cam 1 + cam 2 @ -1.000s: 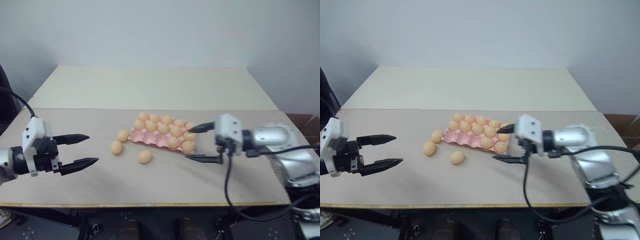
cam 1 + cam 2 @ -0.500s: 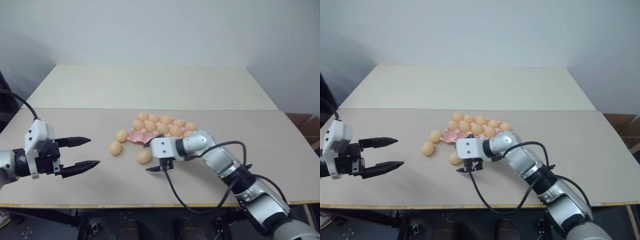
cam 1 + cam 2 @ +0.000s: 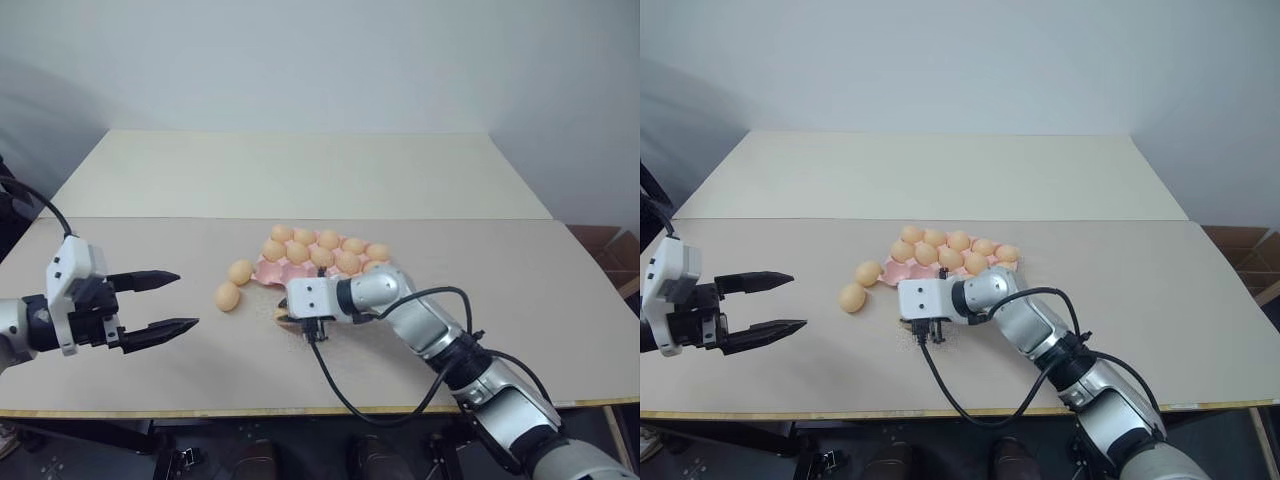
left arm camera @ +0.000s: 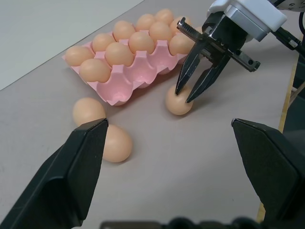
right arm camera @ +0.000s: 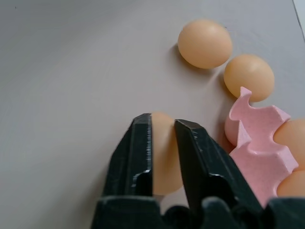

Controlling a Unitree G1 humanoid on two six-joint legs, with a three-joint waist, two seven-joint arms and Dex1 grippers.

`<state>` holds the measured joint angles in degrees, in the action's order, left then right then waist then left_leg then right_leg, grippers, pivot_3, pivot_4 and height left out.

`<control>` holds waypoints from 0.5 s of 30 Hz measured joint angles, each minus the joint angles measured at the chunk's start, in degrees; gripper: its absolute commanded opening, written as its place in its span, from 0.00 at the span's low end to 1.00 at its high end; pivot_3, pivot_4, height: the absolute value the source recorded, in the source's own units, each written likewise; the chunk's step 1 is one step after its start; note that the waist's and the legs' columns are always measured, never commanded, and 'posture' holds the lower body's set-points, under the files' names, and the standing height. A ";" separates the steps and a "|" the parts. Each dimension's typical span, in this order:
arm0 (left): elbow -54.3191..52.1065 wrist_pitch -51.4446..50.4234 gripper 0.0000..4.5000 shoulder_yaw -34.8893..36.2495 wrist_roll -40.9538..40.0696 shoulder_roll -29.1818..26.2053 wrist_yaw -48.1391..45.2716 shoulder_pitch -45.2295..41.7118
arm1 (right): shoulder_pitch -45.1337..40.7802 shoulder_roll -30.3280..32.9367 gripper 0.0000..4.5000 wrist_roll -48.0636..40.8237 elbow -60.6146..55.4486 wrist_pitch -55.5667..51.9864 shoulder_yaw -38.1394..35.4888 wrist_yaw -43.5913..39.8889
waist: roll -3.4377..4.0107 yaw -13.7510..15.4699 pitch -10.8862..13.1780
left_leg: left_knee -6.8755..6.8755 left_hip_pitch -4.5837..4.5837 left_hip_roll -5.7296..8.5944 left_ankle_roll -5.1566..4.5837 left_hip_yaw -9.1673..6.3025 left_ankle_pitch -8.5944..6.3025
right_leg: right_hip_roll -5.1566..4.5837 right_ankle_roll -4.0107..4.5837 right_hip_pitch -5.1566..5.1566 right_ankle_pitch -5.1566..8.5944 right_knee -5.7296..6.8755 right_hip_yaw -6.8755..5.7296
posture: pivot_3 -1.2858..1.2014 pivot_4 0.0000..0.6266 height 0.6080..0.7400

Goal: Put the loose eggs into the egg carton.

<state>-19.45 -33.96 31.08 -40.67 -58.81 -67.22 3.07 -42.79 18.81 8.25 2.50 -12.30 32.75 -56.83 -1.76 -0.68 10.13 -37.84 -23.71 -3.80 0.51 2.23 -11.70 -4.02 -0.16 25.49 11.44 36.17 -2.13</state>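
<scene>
Between the pinching black fingers of the right gripper (image 5: 162, 143) — one pale orange-tan loose egg (image 4: 178, 101), beside pink moulded egg carton (image 4: 125, 82), grey-beige tabletop (image 3: 140, 380), white wall (image 3: 320, 60) behind.

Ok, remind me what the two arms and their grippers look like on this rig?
Left gripper: two black tapered fingers on a white-and-black wrist block, black cable behind. Right gripper: slim black toothed fingers under a white housing; the right arm is silver-grey with black joints and a looping black cable.
</scene>
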 measured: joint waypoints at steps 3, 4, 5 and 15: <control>0.00 0.00 1.00 0.07 0.02 0.00 -0.23 0.27 | 0.62 0.07 0.24 -0.18 -0.71 -0.32 -0.14 -0.35 | 0.00 0.00 0.00 | 0.00 0.00 0.00 0.00 0.00 0.00 | 0.00 0.01 0.00 -0.01 0.00 0.00 | 0.52 0.24 1.00; 0.00 0.01 1.00 0.11 0.03 0.00 -0.30 0.27 | 0.64 0.15 0.24 -0.24 -0.79 -0.32 -0.22 -0.45 | 0.00 0.01 0.00 | 0.00 0.01 0.00 0.00 0.00 0.00 | 0.00 0.02 0.00 -0.01 0.00 0.00 | 0.52 0.24 1.00; 0.00 0.01 1.00 0.16 0.03 0.00 -0.34 0.28 | 0.66 0.25 0.24 -0.41 -0.81 -0.32 -0.30 -0.53 | 0.00 0.02 0.00 | 0.00 0.01 0.00 0.00 0.00 0.00 | 0.00 0.02 0.00 -0.01 0.00 0.00 | 0.52 0.24 1.00; 0.00 0.07 1.00 0.19 0.07 0.00 -0.38 0.28 | 0.84 -0.28 0.74 -0.51 0.08 0.28 -0.49 -0.22 | 0.00 -0.02 0.00 | 0.00 0.00 -0.02 0.00 0.01 0.00 | 0.02 0.03 0.02 -0.01 0.00 0.01 | 0.52 0.24 1.00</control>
<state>-19.45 -33.89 31.27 -40.60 -58.81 -67.60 3.35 -41.95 18.53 7.74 2.57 -12.03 32.27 -57.06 -1.76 -0.70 10.13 -37.84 -23.71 -3.83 0.51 2.23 -11.70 -4.00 -0.13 25.51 11.43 36.17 -2.13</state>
